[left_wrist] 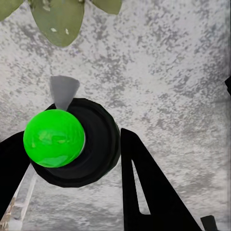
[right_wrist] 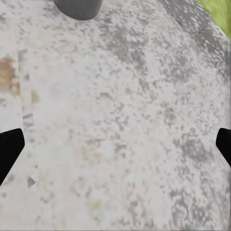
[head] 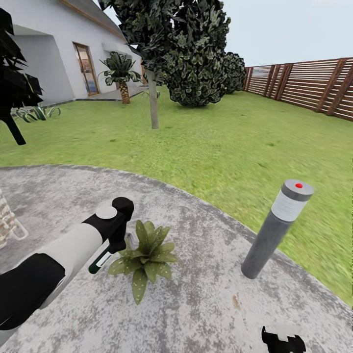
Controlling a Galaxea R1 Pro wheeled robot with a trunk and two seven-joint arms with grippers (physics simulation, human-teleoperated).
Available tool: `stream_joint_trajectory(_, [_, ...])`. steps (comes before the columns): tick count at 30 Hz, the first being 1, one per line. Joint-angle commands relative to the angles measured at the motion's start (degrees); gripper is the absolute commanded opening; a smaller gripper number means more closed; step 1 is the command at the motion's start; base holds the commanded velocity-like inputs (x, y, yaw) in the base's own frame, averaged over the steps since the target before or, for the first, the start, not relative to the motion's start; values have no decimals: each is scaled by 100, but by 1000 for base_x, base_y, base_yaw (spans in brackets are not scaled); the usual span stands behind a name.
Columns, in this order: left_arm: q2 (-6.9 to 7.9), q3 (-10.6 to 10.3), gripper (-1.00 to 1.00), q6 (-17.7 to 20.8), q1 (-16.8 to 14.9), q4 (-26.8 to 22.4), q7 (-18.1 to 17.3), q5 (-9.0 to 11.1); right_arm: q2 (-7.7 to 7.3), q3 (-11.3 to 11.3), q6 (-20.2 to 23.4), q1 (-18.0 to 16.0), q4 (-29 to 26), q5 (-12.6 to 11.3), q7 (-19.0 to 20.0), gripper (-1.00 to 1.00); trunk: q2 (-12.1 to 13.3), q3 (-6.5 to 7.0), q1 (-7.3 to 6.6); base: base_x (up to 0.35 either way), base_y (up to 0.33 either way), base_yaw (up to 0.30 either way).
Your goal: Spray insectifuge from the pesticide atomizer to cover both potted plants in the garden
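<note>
L arm reaches in from lower left of head view, white/black forearm angled toward the potted plant. Left gripper is clamped on the pesticide atomizer; dark-green body w/ white label pokes out below the wrist, tilted, just beside the plant's leaves on its left.

L wrist view: atomizer sits between the two black fingers, black round head seen end-on, bright green ball on top of it. Small grey cone shape right by the head, can't tell what it is. Leaf tips of the plant at frame edge, near the head. Grey mottled paving behind.

Plant: low rosette, broad pointed green leaves w/ pale specks, sits on the round paved pad. Pot hidden under leaves.

Right gripper: black bit at bottom edge of head view, over paving, well apart from plant. R wrist view: fingertips at opposite frame edges, so spread wide, nothing between them, bare paving below. Base of grey bollard lamp at edge.

Bollard lamp w/ red dot on cap stands at pad edge, right of plant. Lawn beyond, tree, dark bushes, small palm by white house, slat fence far right. Woven chair bit at left edge.
</note>
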Motion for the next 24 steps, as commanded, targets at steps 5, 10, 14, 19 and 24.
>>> stream_joint_trajectory(5, [4,-28,-100,64,-8,-10,-52,-31,3,-43,-17,-4,8,55,-13,100,-2,-5,-1,-2,-271,4])
stream_joint_trajectory(10, [2,-27,-100,64,-12,-10,-52,-31,5,-43,-17,-4,13,51,-13,100,-2,-5,-1,-99,-266,0])
stream_joint_trajectory(14, [4,-27,-100,64,-30,-10,-52,-31,6,-43,-17,-4,11,52,-13,100,-2,-5,-1,-44,-266,80])
stream_joint_trajectory(19, [-4,-26,-100,64,-30,-10,-52,-31,7,-43,-17,-4,8,52,-13,100,-2,-5,-1,19,-271,258])
stream_joint_trajectory(24, [-5,-26,-100,64,-28,-18,-52,-31,7,-43,-17,-4,8,52,-13,100,-2,-5,-1,151,-248,172])
